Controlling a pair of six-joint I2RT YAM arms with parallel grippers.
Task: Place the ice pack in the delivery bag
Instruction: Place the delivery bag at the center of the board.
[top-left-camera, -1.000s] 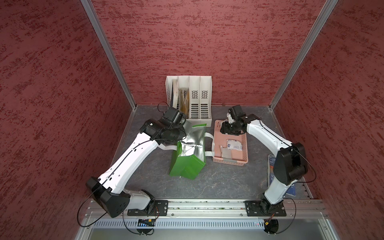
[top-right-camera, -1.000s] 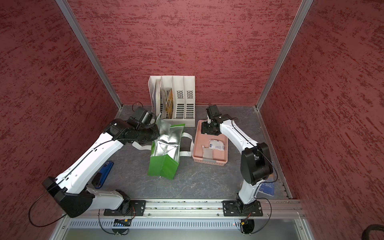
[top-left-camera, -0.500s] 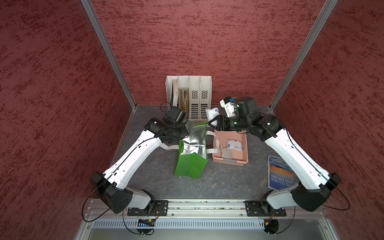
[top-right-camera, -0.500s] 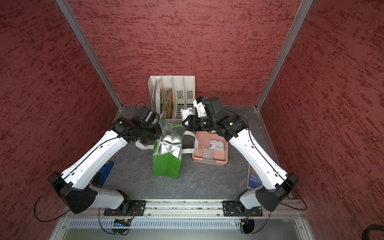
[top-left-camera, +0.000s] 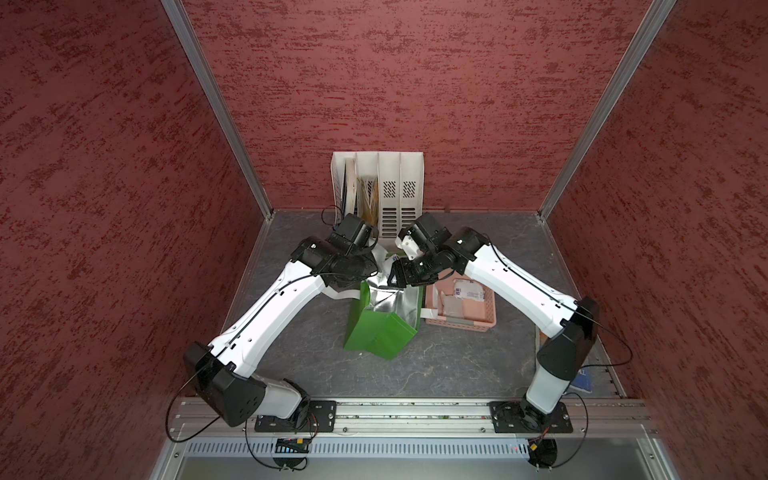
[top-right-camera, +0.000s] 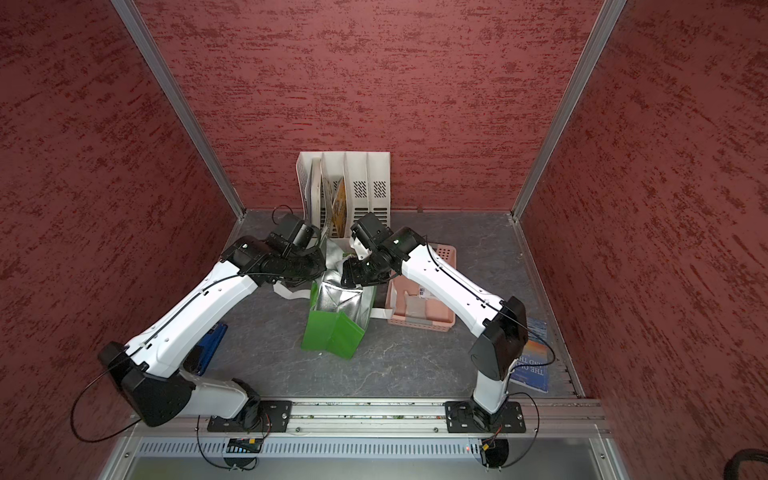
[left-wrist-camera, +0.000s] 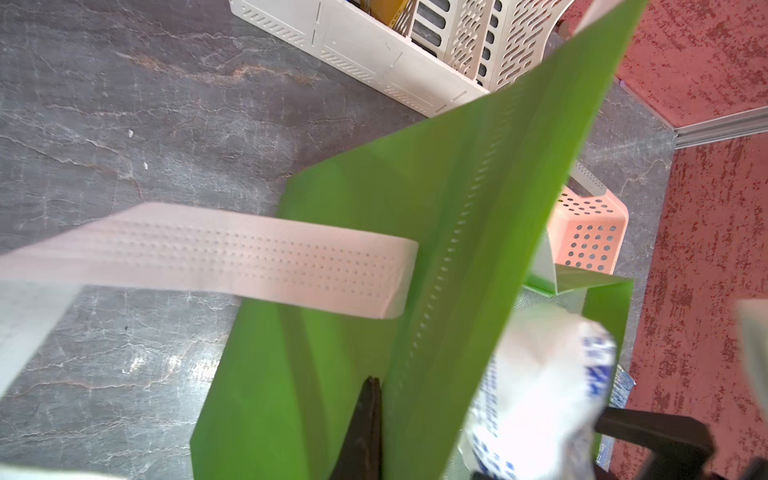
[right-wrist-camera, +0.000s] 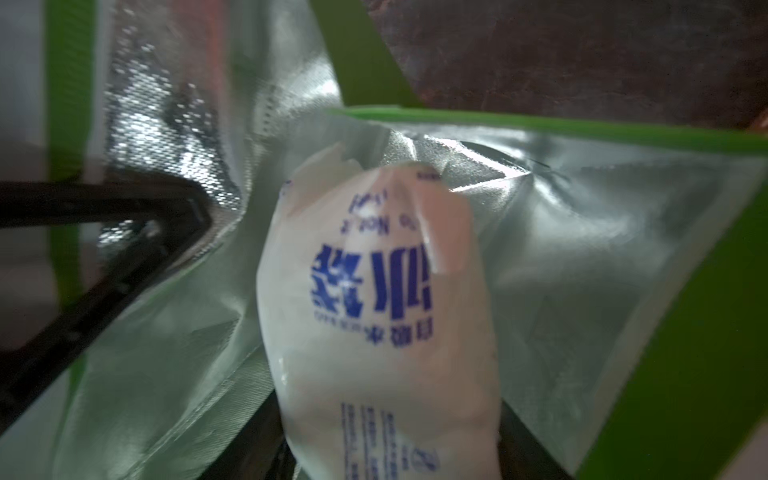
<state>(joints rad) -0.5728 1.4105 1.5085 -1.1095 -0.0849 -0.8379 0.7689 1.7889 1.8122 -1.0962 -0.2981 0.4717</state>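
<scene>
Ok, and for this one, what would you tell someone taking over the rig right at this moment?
Left gripper: shut on the delivery bag rim, holding its mouth open.
Right gripper: shut on the ice pack, which hangs inside the foil-lined mouth.
Bag sits on the table beside the pink basket.
Done: pack picked up and brought into the bag opening.
Left: lower, open the right gripper, withdraw; then let go of the rim.

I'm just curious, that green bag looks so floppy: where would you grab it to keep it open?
Pinch the top edge of a side wall, coming from above. The delivery bag stands mouth up, its wall thin enough for closed jaws; the left gripper is shut on it there. The limp white handle probably wouldn't keep the mouth open for the ice pack.
</scene>
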